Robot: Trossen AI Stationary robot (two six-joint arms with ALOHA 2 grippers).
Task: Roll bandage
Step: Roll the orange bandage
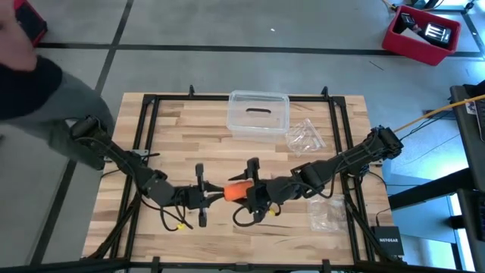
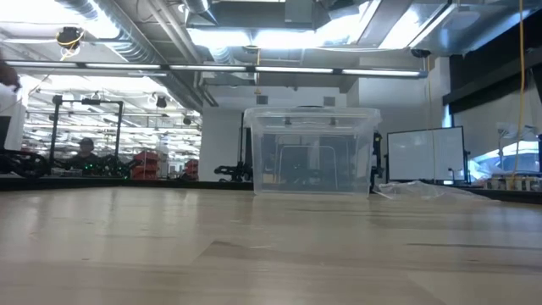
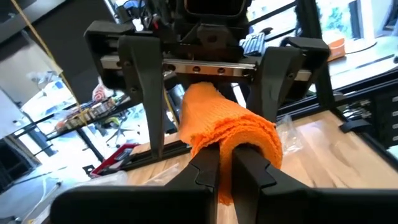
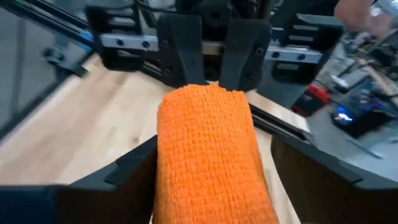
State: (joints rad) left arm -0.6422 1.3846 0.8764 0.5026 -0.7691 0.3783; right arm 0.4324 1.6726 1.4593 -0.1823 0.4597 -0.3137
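High view: pale butcher-block counter (image 1: 189, 129) of glued wood strips, framed in black rails. Two dark arms meeting nose to nose near the front middle. Bright orange bandage (image 1: 237, 191), soft and bunched into a short roll, held between left gripper (image 1: 214, 193) and right gripper (image 1: 247, 191). Clear plastic box (image 1: 258, 115), rounded corners, at the back middle, well apart from both arms. Crinkled clear bags: one (image 1: 306, 136) just beside the box on the right, another (image 1: 327, 214) near the right front edge. Bare wood open on the left half and between box and grippers. A person's dark sleeve (image 1: 30, 87) at the picture's upper left, off the counter.

Low view: smooth wood grain running to the clear box (image 2: 312, 151), translucent with a lipped lid; flat crumpled plastic (image 2: 423, 191) to its right. No arm or bandage seen here.

Left wrist view: two dark fingers (image 3: 208, 177) pressed close together, pinching an end of the orange bandage (image 3: 227, 130), a coarse open-weave fabric lying in layered folds. Opposite gripper's fingers (image 3: 148, 93) standing wide on either side of the roll.

Right wrist view: waffle-textured orange roll (image 4: 208, 149), cylinder-shaped, lying lengthwise between the widely spread dark fingers (image 4: 134, 168); whether these touch the roll cannot be told. Far end of the roll clamped by the other gripper's closed fingers (image 4: 186, 56).
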